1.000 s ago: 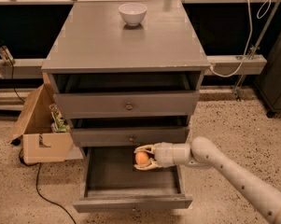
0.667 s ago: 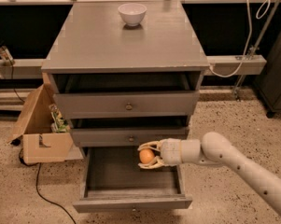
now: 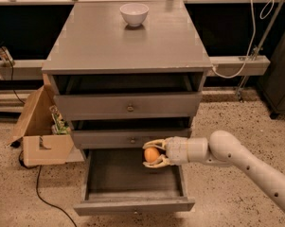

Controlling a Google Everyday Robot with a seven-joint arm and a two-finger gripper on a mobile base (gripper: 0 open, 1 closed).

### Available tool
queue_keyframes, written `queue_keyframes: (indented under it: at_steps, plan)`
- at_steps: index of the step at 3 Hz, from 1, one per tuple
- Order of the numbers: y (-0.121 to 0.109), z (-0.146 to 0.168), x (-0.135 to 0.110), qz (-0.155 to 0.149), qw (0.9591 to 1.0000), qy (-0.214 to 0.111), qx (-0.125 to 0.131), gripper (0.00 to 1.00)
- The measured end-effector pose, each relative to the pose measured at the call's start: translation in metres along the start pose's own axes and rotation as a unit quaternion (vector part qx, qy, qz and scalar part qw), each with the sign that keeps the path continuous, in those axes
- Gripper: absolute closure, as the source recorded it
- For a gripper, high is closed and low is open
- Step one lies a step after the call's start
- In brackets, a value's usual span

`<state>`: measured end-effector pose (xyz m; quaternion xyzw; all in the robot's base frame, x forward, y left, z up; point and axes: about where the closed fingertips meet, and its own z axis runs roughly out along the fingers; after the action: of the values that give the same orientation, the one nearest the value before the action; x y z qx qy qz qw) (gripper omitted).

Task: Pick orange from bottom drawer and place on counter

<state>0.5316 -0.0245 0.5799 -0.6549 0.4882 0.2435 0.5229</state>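
Observation:
The orange (image 3: 151, 154) is small and round, held between the pale fingers of my gripper (image 3: 149, 154), which is shut on it. The gripper reaches in from the right and holds the fruit above the open bottom drawer (image 3: 132, 182), near its back right and just below the front of the middle drawer (image 3: 130, 139). The drawer's dark inside shows nothing else in it. The grey counter (image 3: 128, 37) lies well above, on top of the cabinet.
A white bowl (image 3: 134, 13) stands at the back middle of the counter. The top drawer (image 3: 128, 106) and middle drawer are pulled out a little. An open cardboard box (image 3: 40, 131) sits on the floor to the left, with a black cable beside it.
My gripper has lifted the orange a little and drawn it slightly to the right, up out of the bottom drawer toward the middle drawer's front.

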Motion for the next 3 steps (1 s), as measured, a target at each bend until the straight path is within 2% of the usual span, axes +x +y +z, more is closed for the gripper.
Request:
queue_keyframes:
  at_steps: [1,2,3]
  plan:
    - [-0.032,-0.047,-0.042,0.004,0.9989,0.004,0.046,1.0]
    - [-0.08,-0.104,-0.085,0.02,0.9955,0.022,0.09,1.0]
    - [-0.134,-0.148,-0.109,0.063,0.9888,0.055,0.124,1.0]
